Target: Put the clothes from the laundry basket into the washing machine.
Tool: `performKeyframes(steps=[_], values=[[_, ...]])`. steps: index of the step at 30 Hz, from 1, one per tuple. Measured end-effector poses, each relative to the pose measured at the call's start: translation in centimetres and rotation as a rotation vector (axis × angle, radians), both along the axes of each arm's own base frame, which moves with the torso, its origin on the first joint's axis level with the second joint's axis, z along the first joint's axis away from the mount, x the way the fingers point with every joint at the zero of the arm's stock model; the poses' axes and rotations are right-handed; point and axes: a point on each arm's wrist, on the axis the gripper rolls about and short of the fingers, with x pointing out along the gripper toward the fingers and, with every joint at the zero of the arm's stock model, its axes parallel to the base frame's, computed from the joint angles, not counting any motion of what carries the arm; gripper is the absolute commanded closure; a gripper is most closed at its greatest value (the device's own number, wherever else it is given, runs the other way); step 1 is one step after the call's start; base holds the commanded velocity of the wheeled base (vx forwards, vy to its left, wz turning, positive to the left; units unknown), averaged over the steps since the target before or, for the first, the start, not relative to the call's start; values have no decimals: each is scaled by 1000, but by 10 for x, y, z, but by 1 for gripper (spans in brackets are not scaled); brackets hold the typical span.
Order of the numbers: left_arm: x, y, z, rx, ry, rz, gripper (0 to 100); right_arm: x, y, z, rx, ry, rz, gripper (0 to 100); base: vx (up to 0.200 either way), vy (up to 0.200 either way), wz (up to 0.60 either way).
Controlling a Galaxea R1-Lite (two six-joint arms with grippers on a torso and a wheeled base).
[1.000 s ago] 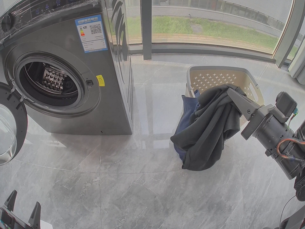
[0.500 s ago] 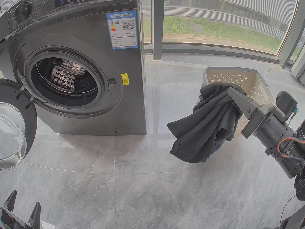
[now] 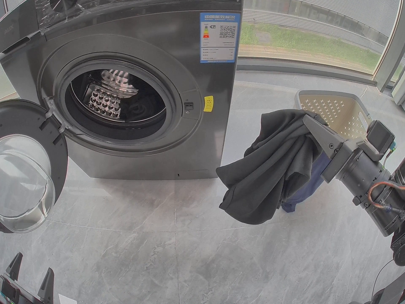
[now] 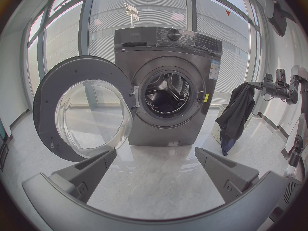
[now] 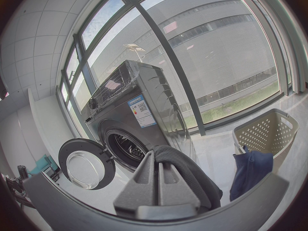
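The grey washing machine point(image 3: 139, 30) stands at the left with its round door point(image 3: 25, 169) swung wide and the drum point(image 3: 118, 102) exposed. My right gripper point(image 3: 310, 121) is shut on a dark grey garment point(image 3: 270, 165), which hangs in the air to the right of the machine, in front of the beige laundry basket point(image 3: 337, 106). A blue garment point(image 3: 310, 184) droops over the basket's rim. In the right wrist view the fingers point(image 5: 157, 161) pinch the grey cloth point(image 5: 189, 174). My left gripper point(image 4: 154, 150) is open and low, facing the drum.
Grey tiled floor point(image 3: 177, 241) lies open between the machine and the basket. A curved window wall point(image 3: 320, 30) runs behind both. The open door juts out toward the near left of the floor.
The head camera has swung toward the machine, which now sits nearer the middle. The held grey garment has come away from the basket, leaving the blue one on the rim.
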Motion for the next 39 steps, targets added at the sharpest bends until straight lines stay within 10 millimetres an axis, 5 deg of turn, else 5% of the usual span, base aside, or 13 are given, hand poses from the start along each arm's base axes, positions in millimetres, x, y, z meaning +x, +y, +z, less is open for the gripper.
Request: performKeyframes(steps=[12,24,39], values=[[0,0,0,1,0,0,0,0,-2,0,1,2,-5,100,-150,0,0],[0,0,0,2,0,0,0,0,-1,-2,-3,7,-4,100,0,0,0],[0,0,0,1,1,-2,0,0,-2,-1,0,4,-7,100,0,200,0]])
